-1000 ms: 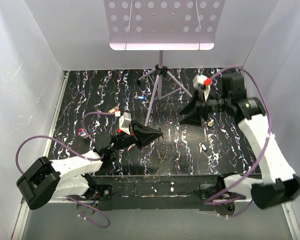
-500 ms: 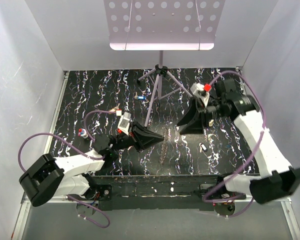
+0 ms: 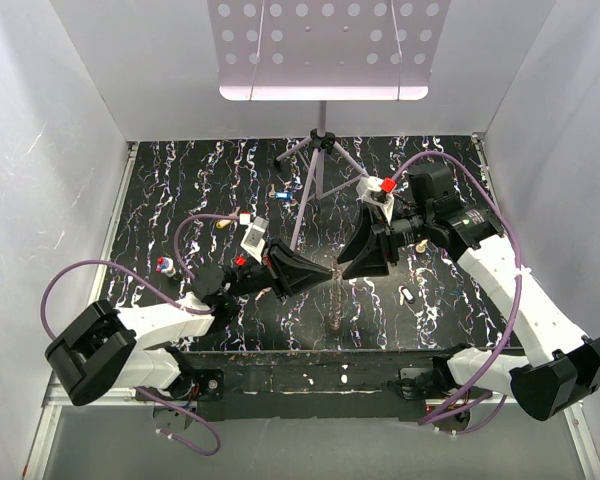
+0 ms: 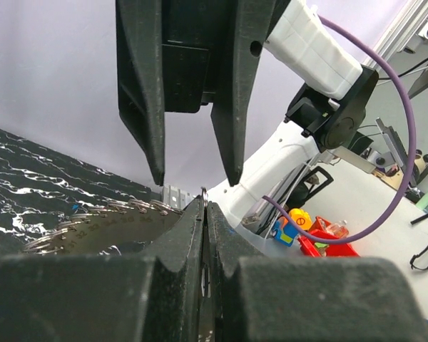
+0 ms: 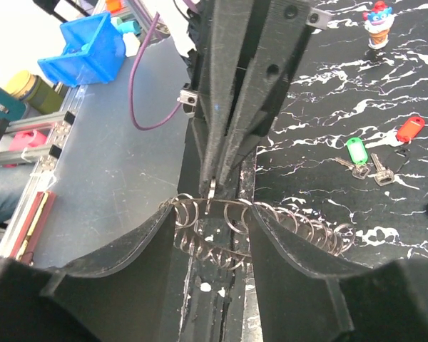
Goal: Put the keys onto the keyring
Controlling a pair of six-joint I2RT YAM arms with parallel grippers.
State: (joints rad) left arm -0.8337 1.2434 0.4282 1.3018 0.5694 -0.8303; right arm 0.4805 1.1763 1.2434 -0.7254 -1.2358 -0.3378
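Silvery keyring [image 5: 299,226] pinched by clenched left end effector [image 5: 212,187]; right end effector [image 5: 211,217] jaws apart, straddling it.

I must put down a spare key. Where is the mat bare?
Bare: far left corner of the mat, between wall and tripod; near right, past the black key. Crowded: centre, left gripper and right gripper at the keyring.

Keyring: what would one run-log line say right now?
left gripper: shut on keyring, held upright | right gripper: open, straddling keyring | keys: red and green ones on table
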